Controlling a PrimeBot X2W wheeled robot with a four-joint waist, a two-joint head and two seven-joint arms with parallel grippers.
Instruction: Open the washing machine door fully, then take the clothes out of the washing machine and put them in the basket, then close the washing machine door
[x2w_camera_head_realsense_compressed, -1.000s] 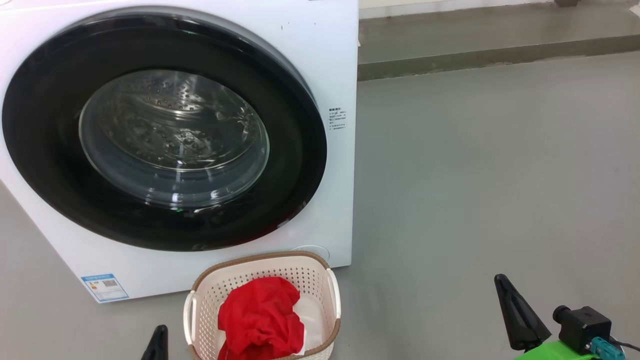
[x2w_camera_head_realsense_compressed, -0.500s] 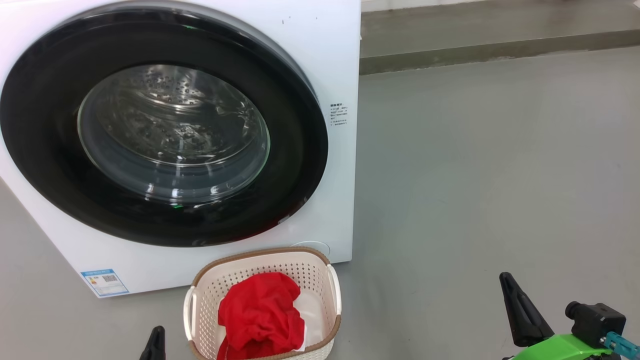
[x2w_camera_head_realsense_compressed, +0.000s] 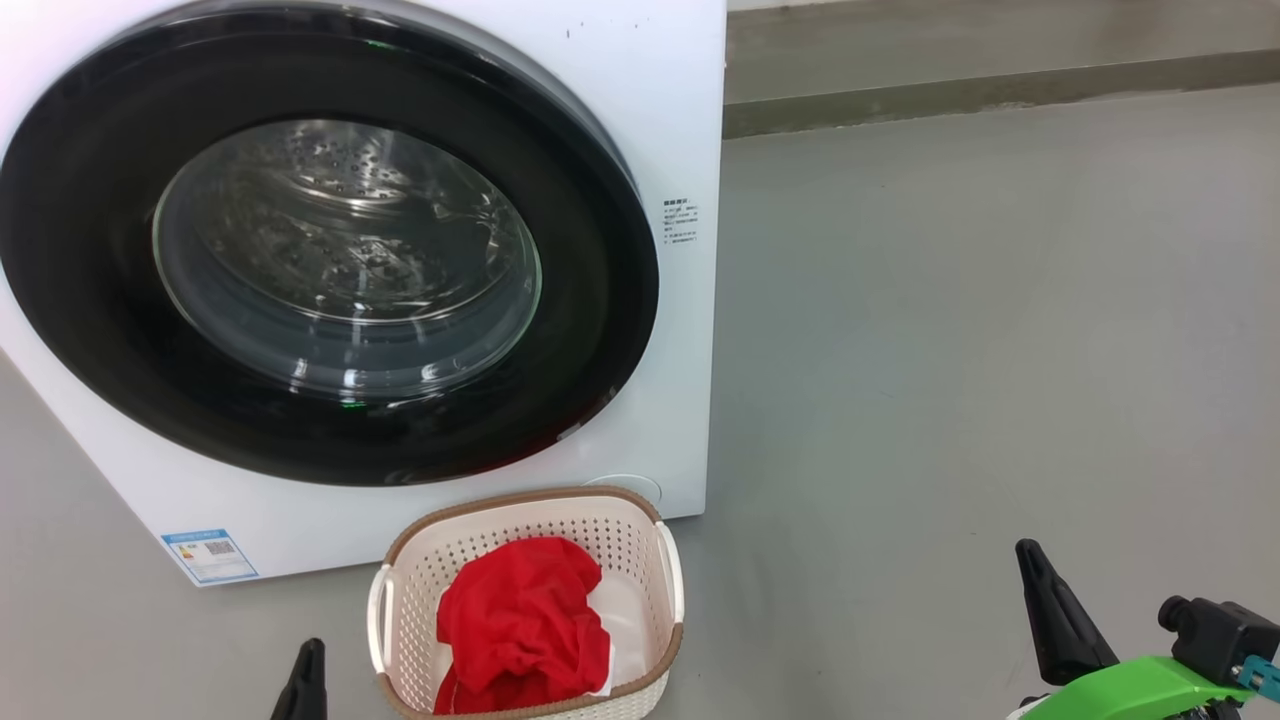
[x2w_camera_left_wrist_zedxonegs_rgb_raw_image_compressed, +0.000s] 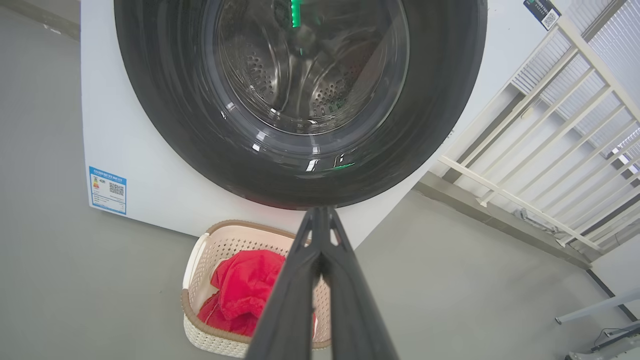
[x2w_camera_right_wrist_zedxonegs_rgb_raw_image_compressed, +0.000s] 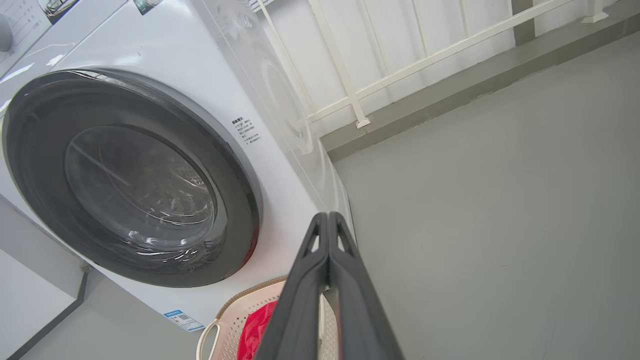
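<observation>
The white front-loading washing machine (x2w_camera_head_realsense_compressed: 680, 100) is standing on the grey floor (x2w_camera_head_realsense_compressed: 980, 350), showing a blue sticker (x2w_camera_head_realsense_compressed: 210, 555) at its lower left corner and a small printed label (x2w_camera_head_realsense_compressed: 679, 220) to the right of the door. The washing machine door (x2w_camera_head_realsense_compressed: 100, 330) is lying shut against the front. Its wide glossy black rim is catching reflections, and the bulging clear glass window (x2w_camera_head_realsense_compressed: 345, 260) at its centre is showing the perforated steel drum behind it.

The cream-white perforated basket (x2w_camera_head_realsense_compressed: 620, 540), with its brown woven-look rim and white side handles, is sitting on the floor just in front of the machine, below the door's lower right edge. Whether it is touching the machine cannot be told. The clothes (x2w_camera_head_realsense_compressed: 520, 625) are lying bunched inside the basket: crumpled bright red fabric with a white part showing at the right.

The left claw (x2w_camera_left_wrist_zedxonegs_rgb_raw_image_compressed: 320, 215) is hanging low beside the basket's left side, its two dark fingers pressed together and gripping nothing. The right claw (x2w_camera_right_wrist_zedxonegs_rgb_raw_image_compressed: 327, 217) is hanging well off to the basket's right over bare floor, its fingers likewise pressed together and empty.
</observation>
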